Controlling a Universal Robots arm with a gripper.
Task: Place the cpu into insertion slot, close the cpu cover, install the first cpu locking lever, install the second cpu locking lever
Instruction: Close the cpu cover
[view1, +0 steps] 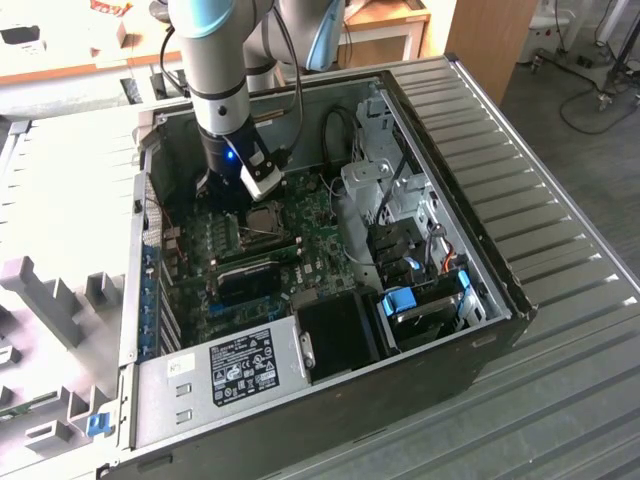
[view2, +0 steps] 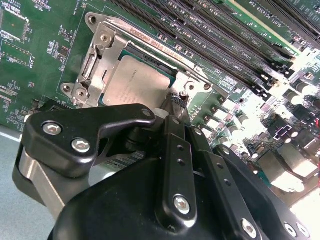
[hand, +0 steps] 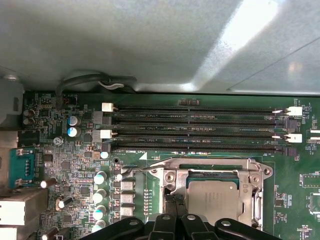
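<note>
Cpu (view2: 135, 80) seated under lowered cpu cover (view2: 95, 65); gripper (view2: 177, 100), closed, at locking lever 1 (hand: 136, 170), which likely needs pressing beneath its catch.

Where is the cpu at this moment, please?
In both wrist views the cpu lies inside the window of the cpu cover, beside the memory slots, with the claw close at its edge.

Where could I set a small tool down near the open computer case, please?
The ribbed grey table on the exterior view's right of the computer case is bare. Inside, around the cpu, gripper and memory slots, it is crowded.
</note>
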